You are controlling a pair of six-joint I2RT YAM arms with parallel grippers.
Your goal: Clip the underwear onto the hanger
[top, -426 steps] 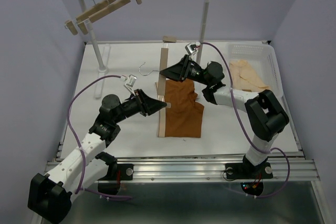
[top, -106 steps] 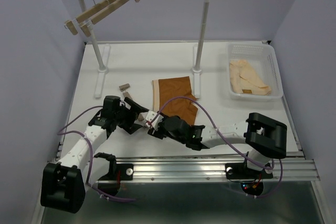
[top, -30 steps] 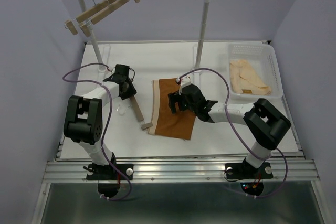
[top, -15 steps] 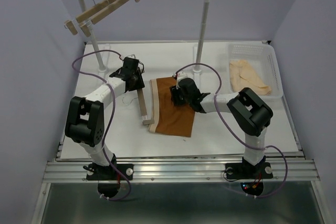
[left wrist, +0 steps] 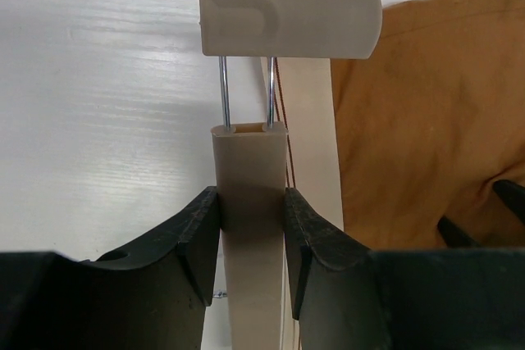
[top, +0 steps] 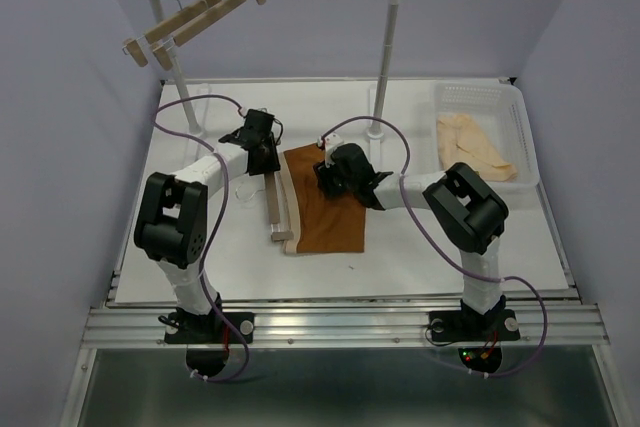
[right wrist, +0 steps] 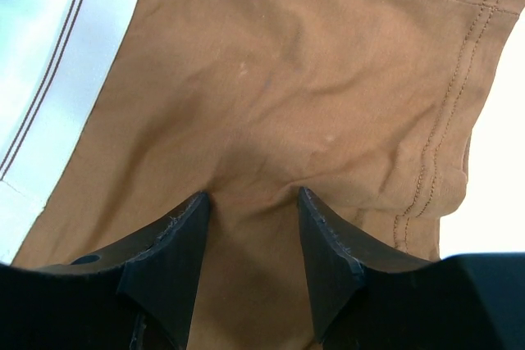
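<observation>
Since half a second ago, the rust-brown fabric underwear (top: 325, 212) with pale waistband has barely shifted mid-counter (top: 450, 237); both tools edged inward. Its waistband faces left, running near-to-far — parallel to and just beside the slim light-wood bar hanger (top: 273, 204). Left tool (left wrist: 250, 202) is clamped on that bar; right tool (right wrist: 250, 202), spread apart, presses fabric, gripping nothing.

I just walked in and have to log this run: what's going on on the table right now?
Two robot arms are partway through clipping underwear to a hanger. The left gripper is shut on the wooden bar of the hanger, which lies on the table alongside the underwear and its pale waistband. The right gripper has its fingers down on the brown fabric; whether they pinch it is unclear. I cannot tell if the clip has caught the waistband.
</observation>
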